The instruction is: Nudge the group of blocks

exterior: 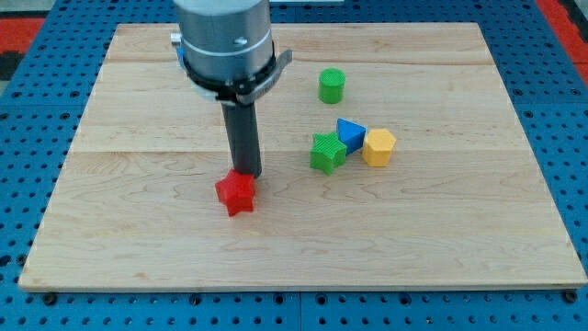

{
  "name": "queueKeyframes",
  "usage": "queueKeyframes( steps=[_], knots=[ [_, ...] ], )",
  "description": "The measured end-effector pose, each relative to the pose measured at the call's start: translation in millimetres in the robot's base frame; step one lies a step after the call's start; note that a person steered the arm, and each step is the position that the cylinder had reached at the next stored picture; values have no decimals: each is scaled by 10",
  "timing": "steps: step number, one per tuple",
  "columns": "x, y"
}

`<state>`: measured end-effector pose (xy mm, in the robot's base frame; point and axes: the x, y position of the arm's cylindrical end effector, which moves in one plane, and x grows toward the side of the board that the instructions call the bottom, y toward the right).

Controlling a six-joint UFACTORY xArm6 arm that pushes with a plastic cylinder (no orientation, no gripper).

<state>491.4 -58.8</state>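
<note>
A pale wooden table (138, 267) made of joined planks fills most of the view. Around it lies a blue pegboard floor (28, 303) dotted with small holes. Red patches (23, 28) show at the view's top corners. Light is even and bright.

Bright, even overhead light, soft short shadows under the blocks, sharp focus, no glare or distortion.
</note>
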Motion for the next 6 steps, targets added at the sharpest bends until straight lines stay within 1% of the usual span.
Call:
queueKeyframes(
  steps=[1, 2, 3, 4, 5, 6],
  knots=[
    [-216, -64],
    [-60, -373],
    [293, -34],
    [293, 67],
    [19, 195],
    [19, 1042]
  ],
)
